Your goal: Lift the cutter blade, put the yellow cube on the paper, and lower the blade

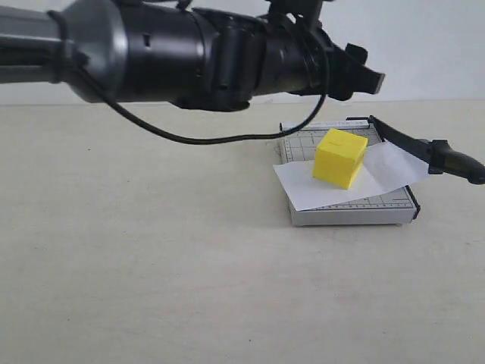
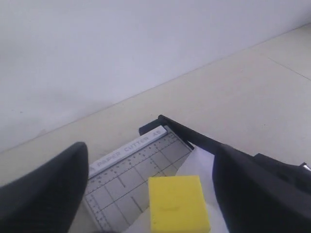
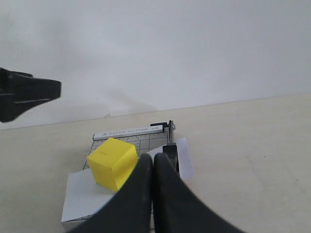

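The yellow cube [image 1: 341, 157] rests on the white paper [image 1: 303, 186], which lies askew on the grey trimmer base [image 1: 356, 214]. The cutter blade [image 1: 413, 142] slants up off the base's right edge, its thick handle [image 1: 458, 162] out to the right. My left gripper [image 1: 371, 76] hovers open above the cube without touching it. In the left wrist view the cube [image 2: 177, 209] lies low between the spread fingers [image 2: 53, 189]. My right gripper [image 3: 154, 162] is shut and empty, well away from the blade's handle [image 3: 171, 154] and the cube [image 3: 112, 162].
The left arm [image 1: 174, 49] stretches across the top of the exterior view with a black cable [image 1: 227, 139] drooping below it. The trimmer sits on a beige tabletop [image 1: 151, 258] in front of a white wall.
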Robot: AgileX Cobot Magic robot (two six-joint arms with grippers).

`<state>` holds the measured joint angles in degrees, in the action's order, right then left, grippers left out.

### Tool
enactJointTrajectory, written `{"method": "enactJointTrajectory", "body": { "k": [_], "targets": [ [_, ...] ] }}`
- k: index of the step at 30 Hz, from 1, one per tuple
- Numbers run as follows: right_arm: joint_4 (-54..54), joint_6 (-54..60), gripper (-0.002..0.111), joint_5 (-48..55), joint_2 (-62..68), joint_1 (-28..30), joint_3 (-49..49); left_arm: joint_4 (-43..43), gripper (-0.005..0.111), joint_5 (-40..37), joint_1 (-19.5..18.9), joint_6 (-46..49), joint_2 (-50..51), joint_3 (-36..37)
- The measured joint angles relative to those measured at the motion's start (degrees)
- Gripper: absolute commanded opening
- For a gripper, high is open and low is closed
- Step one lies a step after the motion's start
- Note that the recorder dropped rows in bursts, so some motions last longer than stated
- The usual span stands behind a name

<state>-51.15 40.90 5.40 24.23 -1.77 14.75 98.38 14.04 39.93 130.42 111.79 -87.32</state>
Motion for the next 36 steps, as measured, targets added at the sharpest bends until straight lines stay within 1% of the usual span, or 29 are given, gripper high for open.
{"method": "enactJointTrajectory", "body": {
  "k": [2,10,16,25,30,36],
  "targets": [
    [0.0,0.0,0.0,0.0,0.0,0.0,0.0,0.7,0.069,0.3,0.0,1.2,-4.0,3.1],
    [0.0,0.0,0.0,0.0,0.0,0.0,0.0,1.1,0.069,0.1,0.0,1.8,-22.4,19.5],
    [0.0,0.0,0.0,0.0,0.0,0.0,0.0,1.0,0.069,0.1,0.0,-0.1,-42.2,33.9],
    [0.0,0.0,0.0,0.0,0.0,0.0,0.0,1.2,0.069,0.1,0.0,-2.3,-69.1,52.7],
    [0.0,0.0,0.0,0.0,0.0,0.0,0.0,1.2,0.069,0.1,0.0,-3.5,-80.5,59.9],
    [0.0,0.0,0.0,0.0,0.0,0.0,0.0,1.2,0.069,0.1,0.0,-5.3,-89.7,67.1]
  ]
}}
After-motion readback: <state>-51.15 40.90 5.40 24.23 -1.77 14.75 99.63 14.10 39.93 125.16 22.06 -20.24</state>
